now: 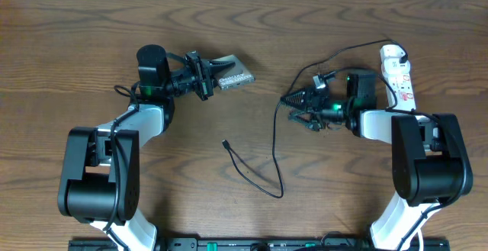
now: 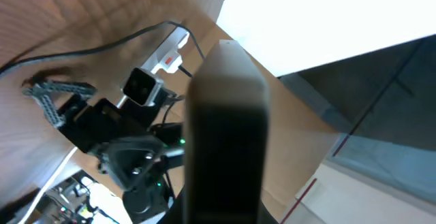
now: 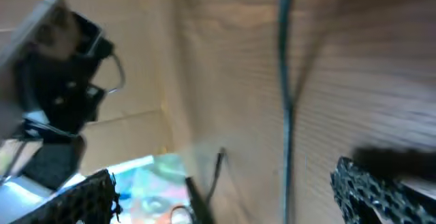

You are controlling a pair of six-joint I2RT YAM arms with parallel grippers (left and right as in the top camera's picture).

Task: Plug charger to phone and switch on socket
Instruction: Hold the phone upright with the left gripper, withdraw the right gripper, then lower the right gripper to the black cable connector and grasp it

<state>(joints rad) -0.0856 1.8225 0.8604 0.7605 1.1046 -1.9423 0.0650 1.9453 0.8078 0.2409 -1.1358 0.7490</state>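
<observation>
Nearest the robot, the charger (image 1: 274,136) bends in a loose loop at about 5 o'clock on the desk (image 1: 76,53). Its small black connector plug (image 1: 225,142) lies free on the wood at 7 o'clock, touching nothing and well apart from both hands.

Farther out at 3 o'clock, the right hand (image 1: 293,106) points toward 9 o'clock with its fingers spread wide and nothing between them. The black cable passes just beside its tips. In the right wrist view the latticed fingers (image 3: 381,183) sit at the two lower corners, and the cable (image 3: 286,81) runs up the wood between them, untouched.

At 11 o'clock the left hand (image 1: 213,79) is clamped narrow on one end of the phone (image 1: 236,76), whose lettered end sticks out toward 3 o'clock. Whether the phone touches the desk I cannot tell. In the left wrist view the phone (image 2: 225,115) fills the middle as a dark blurred slab.

Farthest, at 2 o'clock, the socket (image 1: 398,72) lies lengthwise from 12 to 6, its near end hidden by the right arm. The cable reaches its far end.
</observation>
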